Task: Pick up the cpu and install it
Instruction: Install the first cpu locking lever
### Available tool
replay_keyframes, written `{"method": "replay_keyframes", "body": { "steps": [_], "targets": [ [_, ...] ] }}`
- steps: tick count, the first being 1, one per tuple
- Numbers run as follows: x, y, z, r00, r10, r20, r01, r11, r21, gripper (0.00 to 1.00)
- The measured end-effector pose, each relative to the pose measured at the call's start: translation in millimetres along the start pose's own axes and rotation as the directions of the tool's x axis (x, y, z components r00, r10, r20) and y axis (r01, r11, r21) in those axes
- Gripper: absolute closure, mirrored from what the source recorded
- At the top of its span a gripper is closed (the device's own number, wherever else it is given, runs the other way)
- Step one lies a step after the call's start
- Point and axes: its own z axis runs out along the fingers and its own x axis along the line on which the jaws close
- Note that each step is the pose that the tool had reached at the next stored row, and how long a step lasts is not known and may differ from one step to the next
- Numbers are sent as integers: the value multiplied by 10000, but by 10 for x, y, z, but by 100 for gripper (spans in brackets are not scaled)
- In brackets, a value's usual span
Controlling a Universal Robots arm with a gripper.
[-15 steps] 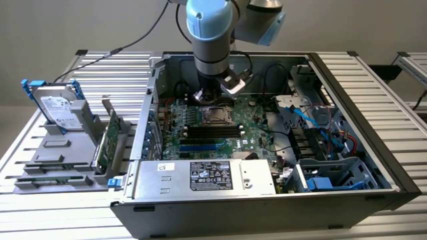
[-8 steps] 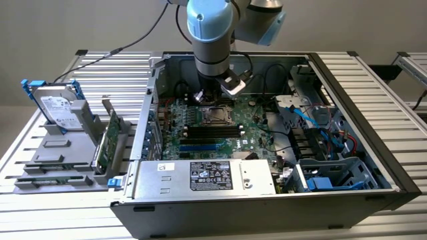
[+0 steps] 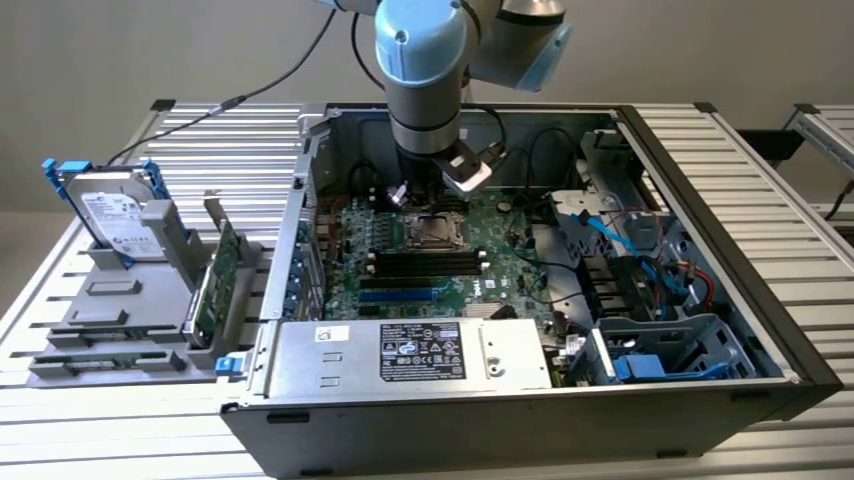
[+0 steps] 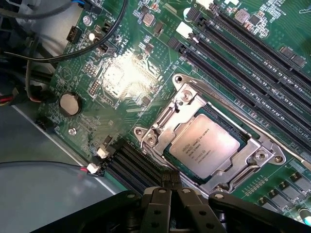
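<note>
Gripper (image 4: 177, 206), fingers closed and empty, hovers just beside the socket (image 4: 214, 141) where the cpu (image 4: 211, 144) sits; any tilt risks bent pins.

The small square cpu (image 4: 209, 144) has a shiny silver-grey metal top with dark print. The flat motherboard (image 4: 126, 73) is green with black slots. The slatted table (image 3: 747, 180) is pale grey.
</note>
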Motion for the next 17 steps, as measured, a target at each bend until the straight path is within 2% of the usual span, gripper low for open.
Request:
{"method": "replay_keyframes", "body": {
  "steps": [9, 17],
  "targets": [
    [6, 5, 8, 10000, -63, 9, 63, 10000, 17, 89],
    [9, 1, 10, 9995, -303, 53, 303, 9995, 86, 89]
  ]
}}
